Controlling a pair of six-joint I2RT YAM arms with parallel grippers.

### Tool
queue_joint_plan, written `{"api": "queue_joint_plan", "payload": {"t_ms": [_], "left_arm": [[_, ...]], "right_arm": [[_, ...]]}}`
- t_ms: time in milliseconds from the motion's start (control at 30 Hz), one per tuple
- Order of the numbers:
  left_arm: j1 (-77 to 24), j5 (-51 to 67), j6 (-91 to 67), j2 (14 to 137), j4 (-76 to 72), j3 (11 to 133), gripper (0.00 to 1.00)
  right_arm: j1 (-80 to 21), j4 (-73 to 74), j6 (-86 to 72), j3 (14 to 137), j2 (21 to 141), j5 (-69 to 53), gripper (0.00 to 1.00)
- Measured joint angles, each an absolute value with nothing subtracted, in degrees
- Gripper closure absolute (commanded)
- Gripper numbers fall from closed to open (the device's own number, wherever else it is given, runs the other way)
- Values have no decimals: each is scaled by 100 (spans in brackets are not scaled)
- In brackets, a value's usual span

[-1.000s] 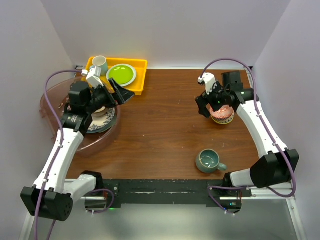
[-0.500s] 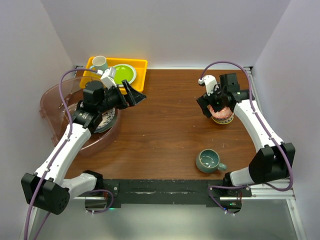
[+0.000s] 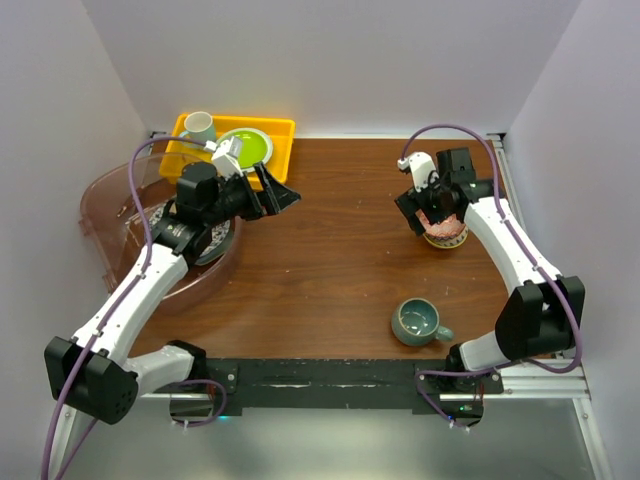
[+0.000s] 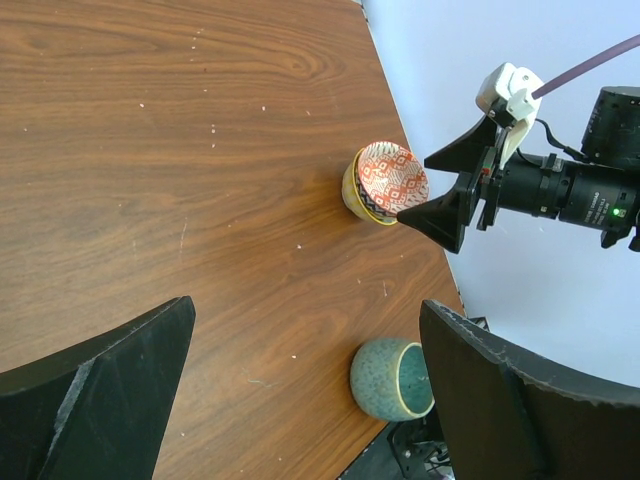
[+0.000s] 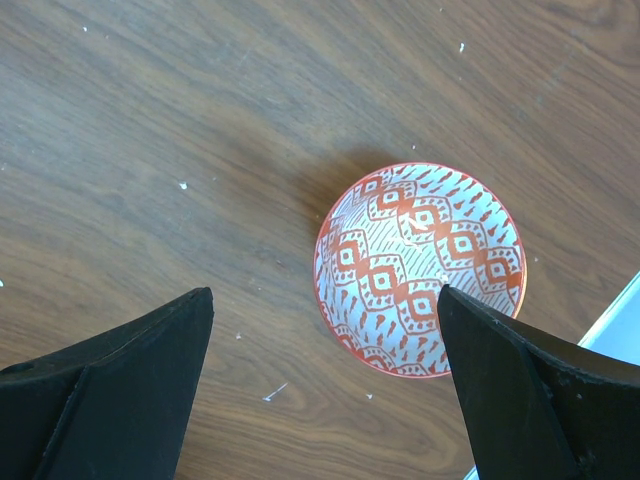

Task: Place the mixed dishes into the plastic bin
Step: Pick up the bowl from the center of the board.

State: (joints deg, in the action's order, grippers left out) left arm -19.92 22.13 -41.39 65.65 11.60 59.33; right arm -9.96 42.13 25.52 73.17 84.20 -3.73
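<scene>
Over at 2 o'clock on the brown table [image 3: 330, 260], a small red bowl [image 3: 446, 233] with white patterns sits inside a cream-tan bowl [image 4: 352, 192]. The right pincer [image 3: 428, 213] hangs just above it. Its jaws are spread as wide as can be, and it holds nothing. Seen from its own camera, the red bowl lies between the two black fingers [image 5: 110, 390], closer to the one at 3 o'clock. That fingertip looks very near the rim, but I cannot tell if it touches.

Down at 5 o'clock stands a teal mug [image 3: 417, 321]. It is upright, with its handle poking toward 4 o'clock. It is all alone, well apart from the two bowls.

Far off at 9 o'clock is the plastic bin [image 3: 100, 195] — big, round, see-through and pinkish. A blue-rimmed plate [image 3: 213, 240] lies flat inside it. The left arm reaches over the bin and hides part of the plate. The left pincer [image 3: 281, 186] is up in the air just past the bin's rim, pointing toward 3 o'clock. Its jaws are spread wide too — nothing is in them.

At 11 o'clock a yellow tray [image 3: 282, 128] sits by the back wall. In it are a white mug [image 3: 199, 126] and a lime-green plate [image 3: 245, 148], side by side, with the mug at the 9 o'clock end.
</scene>
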Motion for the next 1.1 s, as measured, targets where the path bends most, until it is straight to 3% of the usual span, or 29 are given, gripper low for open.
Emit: {"api": "queue_joint_plan", "payload": {"t_ms": [800, 1100], "left_arm": [[-2082, 2119, -4136, 6628, 1164, 5933, 0], [-2084, 2115, -4136, 6632, 1166, 5933, 0]], "right_arm": [[-982, 4226, 3402, 7262, 8711, -196, 2], [-982, 4283, 3625, 7271, 9539, -49, 24]]}}
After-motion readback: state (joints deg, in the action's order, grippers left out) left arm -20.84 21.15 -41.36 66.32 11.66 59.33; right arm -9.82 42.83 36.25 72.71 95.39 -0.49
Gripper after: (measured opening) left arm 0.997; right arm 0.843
